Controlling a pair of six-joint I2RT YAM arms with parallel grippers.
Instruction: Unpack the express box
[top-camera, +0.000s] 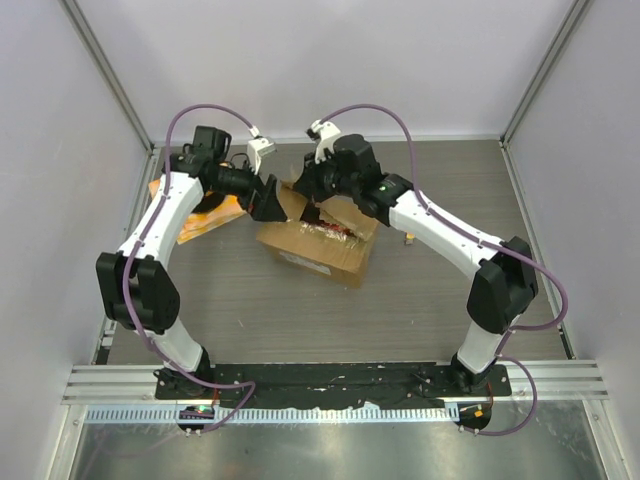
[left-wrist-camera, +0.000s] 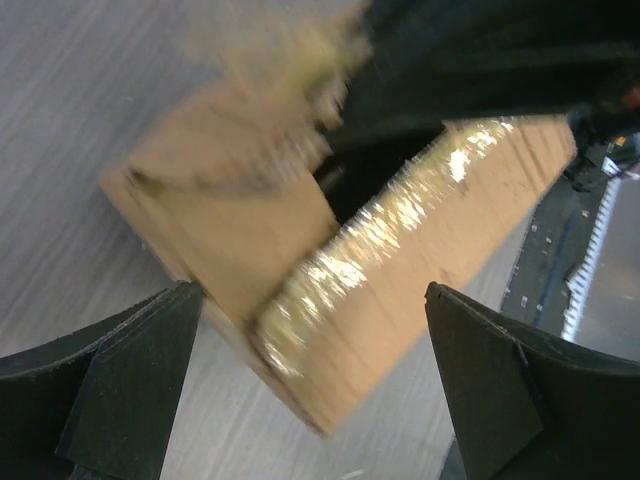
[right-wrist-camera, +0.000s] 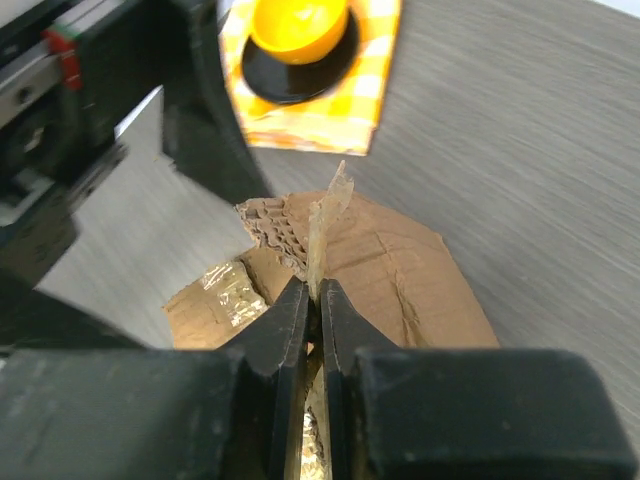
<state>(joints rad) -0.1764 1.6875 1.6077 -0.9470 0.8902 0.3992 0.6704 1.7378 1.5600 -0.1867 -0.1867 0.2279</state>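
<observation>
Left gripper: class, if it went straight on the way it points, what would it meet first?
Most likely the cardboard box, at its shiny taped flap, which lies straight ahead of the open left gripper. The view is blurred, so how near is unclear.

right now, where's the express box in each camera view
top external: express box sits mid-table, where the two arms meet.
left wrist: it fills the centre, taped flap shining, framed by the open left gripper.
right wrist: lower centre, a strip at its torn edge pinched in the right gripper.
shared landmark: orange checkered cloth, left of the box from above, at the top of the right wrist view; not in the left wrist view.
</observation>
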